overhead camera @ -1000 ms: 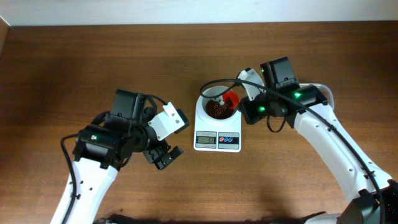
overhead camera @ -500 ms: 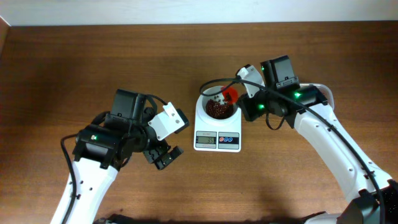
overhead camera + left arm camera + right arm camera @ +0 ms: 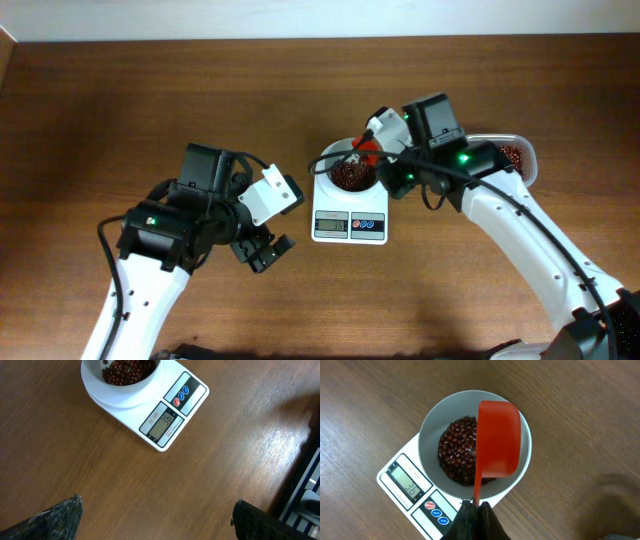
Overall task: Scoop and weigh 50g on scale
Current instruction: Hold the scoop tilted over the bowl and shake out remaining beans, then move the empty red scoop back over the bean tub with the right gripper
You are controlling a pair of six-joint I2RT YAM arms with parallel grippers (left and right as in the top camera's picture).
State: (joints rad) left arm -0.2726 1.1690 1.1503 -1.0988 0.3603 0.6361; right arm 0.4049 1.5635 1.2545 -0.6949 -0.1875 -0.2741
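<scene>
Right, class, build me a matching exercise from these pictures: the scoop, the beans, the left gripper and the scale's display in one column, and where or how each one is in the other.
Things:
1. scoop
2. beans
3. left gripper
4. display

Place or state:
A. open, above bare table
B. heaped in the white bowl
C. beside the buttons
D. held over the bowl by the shut right gripper

Pairs: 1-D, 2-B, 3-A, 4-C.

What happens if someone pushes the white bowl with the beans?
The round white bowl might slide or tip, since it apparently just sits atop the small white digital scale. The small red-brown beans look smooth and oval, so spilled ones would likely roll away.
</scene>
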